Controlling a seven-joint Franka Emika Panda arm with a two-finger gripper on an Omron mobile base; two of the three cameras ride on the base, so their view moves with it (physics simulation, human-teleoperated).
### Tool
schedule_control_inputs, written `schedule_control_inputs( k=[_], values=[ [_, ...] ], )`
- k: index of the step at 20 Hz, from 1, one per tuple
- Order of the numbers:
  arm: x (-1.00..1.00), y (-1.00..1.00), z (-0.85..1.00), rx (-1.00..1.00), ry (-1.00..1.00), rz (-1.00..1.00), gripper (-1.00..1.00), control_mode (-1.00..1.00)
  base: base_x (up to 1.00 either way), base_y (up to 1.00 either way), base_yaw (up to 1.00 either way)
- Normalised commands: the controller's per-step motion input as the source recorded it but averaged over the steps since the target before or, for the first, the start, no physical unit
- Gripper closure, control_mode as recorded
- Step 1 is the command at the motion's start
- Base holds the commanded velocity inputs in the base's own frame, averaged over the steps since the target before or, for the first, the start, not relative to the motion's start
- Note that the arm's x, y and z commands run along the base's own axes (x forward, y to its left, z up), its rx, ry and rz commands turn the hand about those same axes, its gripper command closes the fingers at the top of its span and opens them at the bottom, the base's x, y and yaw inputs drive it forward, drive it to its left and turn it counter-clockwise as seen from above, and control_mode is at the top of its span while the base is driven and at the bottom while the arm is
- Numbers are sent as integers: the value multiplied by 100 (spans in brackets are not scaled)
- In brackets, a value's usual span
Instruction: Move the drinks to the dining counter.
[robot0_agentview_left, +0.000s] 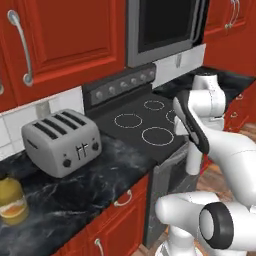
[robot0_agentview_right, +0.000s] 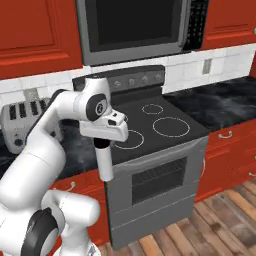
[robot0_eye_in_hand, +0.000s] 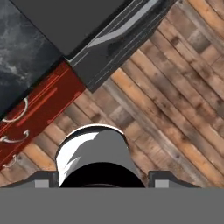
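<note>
Far left of the left base view: juice bottle (robot0_agentview_left: 12, 201), amber-orange, upright on the black marbled counter (robot0_agentview_left: 75, 192), at the frame's edge. Silver toaster (robot0_agentview_left: 61, 141) stands to its right on the same counter, well apart from the bottle. Red drawers (robot0_agentview_left: 117, 215) below, red wall cabinets (robot0_agentview_left: 60, 40) above.

Next right: stove (robot0_agentview_left: 142, 125) with its ringed black top, microwave (robot0_agentview_left: 162, 27) mounted over it.

My pincer (robot0_agentview_right: 105, 170) hangs in front of the stove's left front corner, pointing down, off the counter and over the wooden floor (robot0_agentview_right: 210, 225). It is clamped on the white bottle (robot0_agentview_right: 104, 161), which hangs upright below my hand; in the left base view the same bottle (robot0_agentview_left: 193, 159) shows pale beside the stove front.

Hand view: the white bottle (robot0_eye_in_hand: 93, 154) sits between my two finger tips (robot0_eye_in_hand: 43, 180), one pad at each side against it, its rounded body toward the lens. Beyond it are floor planks, the stove's front edge and a strip of red drawers with the counter above.
</note>
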Motion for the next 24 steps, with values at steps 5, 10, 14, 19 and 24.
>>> schedule_control_inputs(
  k=[5,10,14,19,24],
  values=[
    [0,0,0,0,0,0,100,100,5,-45,-87],
    [0,0,0,0,0,0,100,100,11,-31,-88],
    [0,0,0,0,0,0,100,100,12,-20,-90],
    [0,0,0,0,0,0,100,100,14,-23,-89],
    [0,0,0,0,0,0,100,100,17,-29,-87]
  ],
)
